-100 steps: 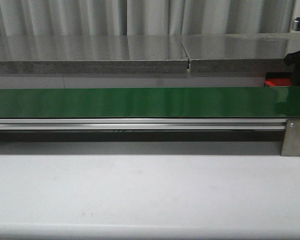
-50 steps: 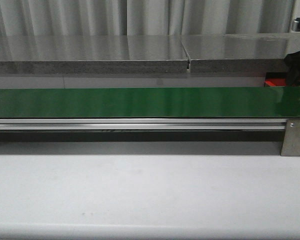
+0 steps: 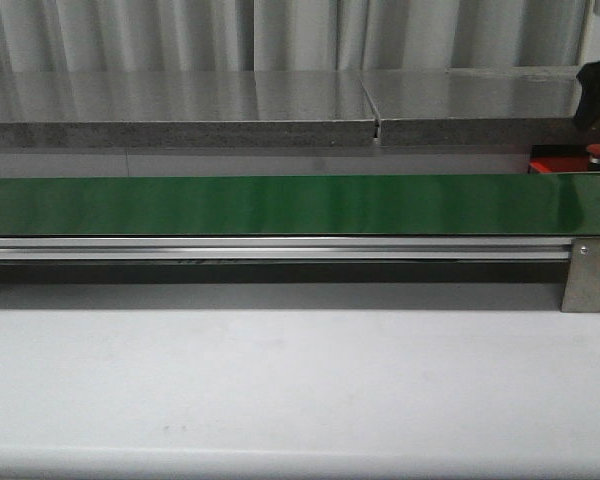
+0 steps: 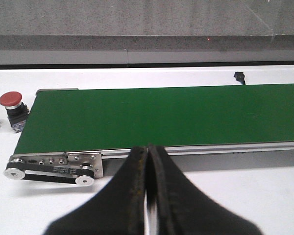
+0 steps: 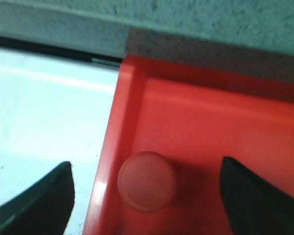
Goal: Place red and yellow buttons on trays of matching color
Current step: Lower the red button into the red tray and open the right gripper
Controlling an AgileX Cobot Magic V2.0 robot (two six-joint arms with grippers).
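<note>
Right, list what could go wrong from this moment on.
1. The red button sits close to the left wall of the red tray, between the open fingers of the right gripper; one finger hangs outside that wall and could catch the rim.
2. Another red button stands off the green belt, beside its roller end. The left gripper is shut and must open first.

Bright red tray [image 5: 225, 127], and a glossy red button [image 5: 147, 181] sitting on it, paler under the glare. Long green belt [image 3: 280, 204], silver rail [image 3: 270, 248]. White table [image 3: 300, 380]. Speckled grey counter [image 3: 180, 100]. Black gripper fingers [image 5: 44, 200].
</note>
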